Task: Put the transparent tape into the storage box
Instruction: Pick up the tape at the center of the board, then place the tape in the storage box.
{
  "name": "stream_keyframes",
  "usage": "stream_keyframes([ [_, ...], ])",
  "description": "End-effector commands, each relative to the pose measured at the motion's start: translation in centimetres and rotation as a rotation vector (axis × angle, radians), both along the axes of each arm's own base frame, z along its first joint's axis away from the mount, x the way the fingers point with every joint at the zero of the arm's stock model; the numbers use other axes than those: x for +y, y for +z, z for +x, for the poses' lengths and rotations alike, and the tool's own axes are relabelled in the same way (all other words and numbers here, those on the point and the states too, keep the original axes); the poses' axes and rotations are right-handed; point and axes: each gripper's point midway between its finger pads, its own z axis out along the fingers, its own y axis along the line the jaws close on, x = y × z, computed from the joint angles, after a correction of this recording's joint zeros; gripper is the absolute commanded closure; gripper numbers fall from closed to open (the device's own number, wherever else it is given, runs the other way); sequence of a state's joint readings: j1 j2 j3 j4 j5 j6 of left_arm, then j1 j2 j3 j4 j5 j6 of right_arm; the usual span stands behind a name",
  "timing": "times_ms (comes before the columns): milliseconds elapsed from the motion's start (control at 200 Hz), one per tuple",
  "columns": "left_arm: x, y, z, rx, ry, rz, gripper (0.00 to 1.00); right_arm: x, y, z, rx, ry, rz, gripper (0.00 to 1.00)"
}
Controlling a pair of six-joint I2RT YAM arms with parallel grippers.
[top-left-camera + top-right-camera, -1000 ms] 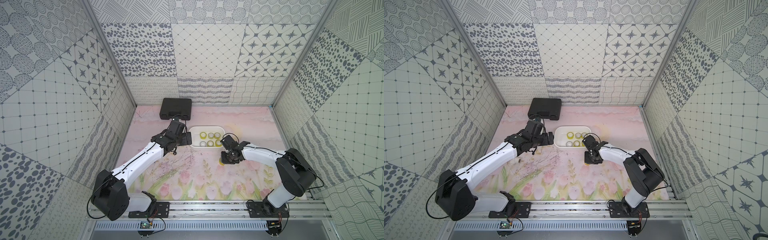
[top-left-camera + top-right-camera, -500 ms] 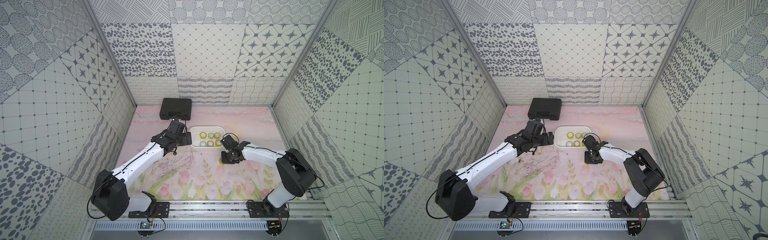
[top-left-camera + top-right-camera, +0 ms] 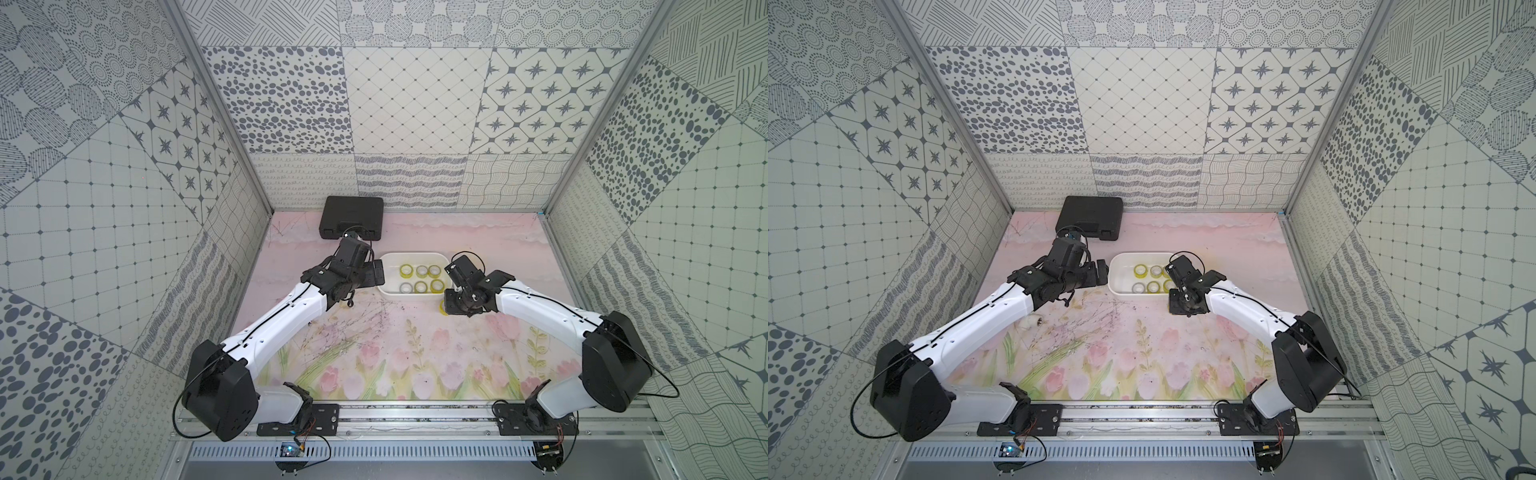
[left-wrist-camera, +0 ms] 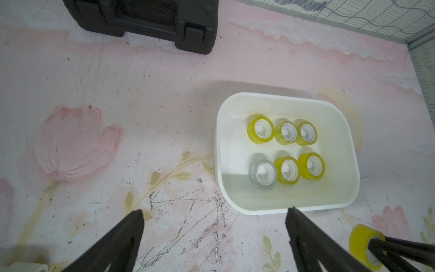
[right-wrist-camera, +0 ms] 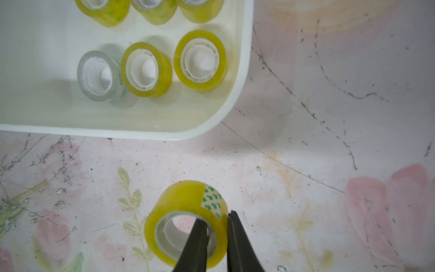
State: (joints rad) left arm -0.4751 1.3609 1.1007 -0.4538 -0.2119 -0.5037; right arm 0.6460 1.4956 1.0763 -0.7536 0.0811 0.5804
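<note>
The counter [image 3: 374, 345] carried one black case [image 3: 352, 217] at the back and one white storage box [image 4: 235, 150] near the middle.

The right jaws were closed on the wall of a yellow roll of transparent tape [image 5: 183, 195], one finger inside the core and one outside. This roll sat just outside the box's near corner; whether it was clear of the counter I could not tell. The left jaws stood wide open and empty beside the box.

A thin pinch like that would probably let the roll swing, so it called for a straight lift above the rim, a short carry over bare box floor, then a low release.

I counted seven rolls. Six lay in the box in two rows of three, five yellowish and one greyish [image 4: 263, 173].
</note>
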Motion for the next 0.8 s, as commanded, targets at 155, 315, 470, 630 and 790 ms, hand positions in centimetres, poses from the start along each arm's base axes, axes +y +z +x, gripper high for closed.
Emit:
stream_keyframes([
  [155, -0.2, 3.2, 1.3, -0.087, -0.017, -0.003, 0.01, 2.9, 6.9, 3.7, -0.117, 0.111, 0.011, 1.00],
  [315, 0.3, 3.8, 1.4, -0.114, -0.024, 0.027, 0.01, 6.3, 7.1, 7.7, -0.140, 0.194, 0.002, 1.00],
  [470, 1.0, 4.4, 1.7, -0.132, -0.013, 0.052, 0.01, 10.1, 5.7, 11.3, -0.133, 0.267, 0.021, 1.00],
  [630, 1.9, 4.3, 1.7, -0.128, 0.024, 0.060, 0.01, 13.6, 3.9, 14.0, -0.116, 0.310, 0.069, 1.00],
  [790, 2.2, 3.7, 1.8, -0.122, 0.040, 0.050, 0.01, 15.9, 1.8, 15.3, -0.088, 0.347, 0.094, 1.00],
])
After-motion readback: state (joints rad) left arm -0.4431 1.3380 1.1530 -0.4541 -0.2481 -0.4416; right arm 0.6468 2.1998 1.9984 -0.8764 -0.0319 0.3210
